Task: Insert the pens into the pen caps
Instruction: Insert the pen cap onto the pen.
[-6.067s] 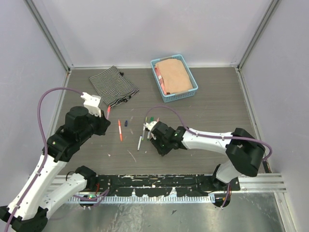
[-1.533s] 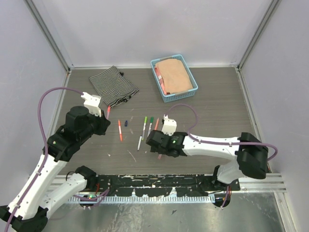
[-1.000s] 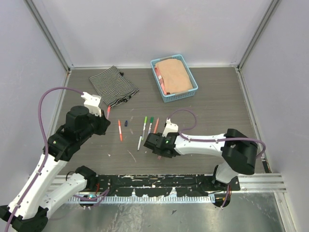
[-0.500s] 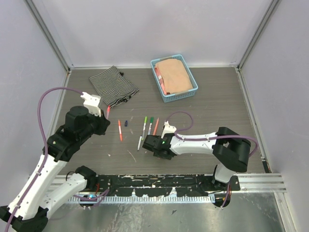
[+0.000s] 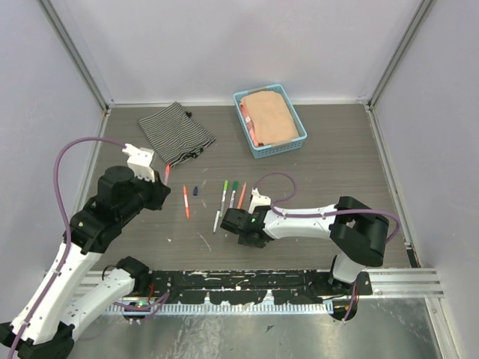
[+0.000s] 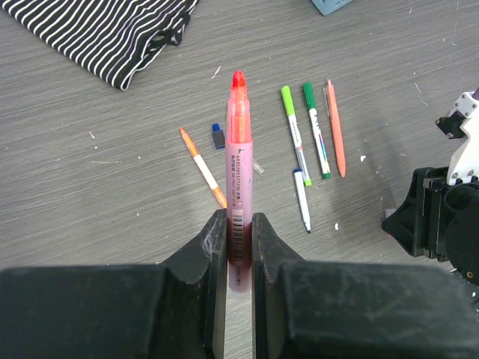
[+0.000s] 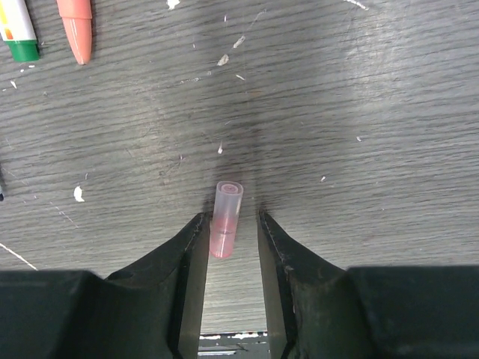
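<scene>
My left gripper is shut on a pink pen with a bare red tip and holds it above the table; it also shows in the top view. My right gripper is open and down at the table. Its jaws straddle a small pink cap that lies flat; the left finger touches the cap and a gap shows on the right. In the top view the right gripper hides the cap. On the table lie an orange pen, a dark blue cap, two green-capped pens, a salmon pen and a white pen.
A striped cloth lies at the back left. A blue basket holding a tan cloth stands at the back middle. The table's near edge with its metal rail runs just in front of the right gripper.
My right gripper has come down around the pink cap. The left arm is still holding the pink pen.
</scene>
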`<state>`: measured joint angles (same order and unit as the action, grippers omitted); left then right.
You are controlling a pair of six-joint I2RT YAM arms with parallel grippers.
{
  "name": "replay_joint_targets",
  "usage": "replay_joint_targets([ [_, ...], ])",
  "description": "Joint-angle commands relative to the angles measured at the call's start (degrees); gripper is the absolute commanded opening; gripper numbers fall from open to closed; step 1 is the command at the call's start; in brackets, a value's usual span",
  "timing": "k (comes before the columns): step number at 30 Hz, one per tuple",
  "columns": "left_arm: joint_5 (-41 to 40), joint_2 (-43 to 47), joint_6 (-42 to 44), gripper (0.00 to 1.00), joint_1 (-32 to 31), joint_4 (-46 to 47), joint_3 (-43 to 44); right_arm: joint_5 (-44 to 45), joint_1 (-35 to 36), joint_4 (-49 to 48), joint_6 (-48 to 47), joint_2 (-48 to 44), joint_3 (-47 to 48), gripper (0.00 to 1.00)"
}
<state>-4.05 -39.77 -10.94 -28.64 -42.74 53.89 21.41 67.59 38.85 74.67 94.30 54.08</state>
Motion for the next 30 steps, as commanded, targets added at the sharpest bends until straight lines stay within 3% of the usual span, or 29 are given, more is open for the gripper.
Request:
replay_joint_targets([
  [1,0.41,0.98,-0.01,0.00,0.23,1.43,-0.71,-2.81,0.11,0.18,-0.41,1.33,0.42,0.38],
  [5,0.45,1.01,-0.09,0.00,0.32,1.52,-0.71,-2.26,0.08,0.13,-0.51,1.41,0.15,0.35],
  [13,0.32,-0.57,-1.51,0.00,0.34,3.67,-1.96,1.49,-0.65,-1.78,-4.30,-1.23,-0.52,0.18],
  [21,3.28,-4.96,-2.97,0.00,0.26,-0.06,1.86,3.50,-3.46,-9.15,-14.47,-9.86,-4.44,0.16],
  [30,11.85,-8.51,-8.07,0.00,0.25,7.33,0.76,-10.88,-14.38,-30.14,-31.96,-23.60,-13.79,0.15],
])
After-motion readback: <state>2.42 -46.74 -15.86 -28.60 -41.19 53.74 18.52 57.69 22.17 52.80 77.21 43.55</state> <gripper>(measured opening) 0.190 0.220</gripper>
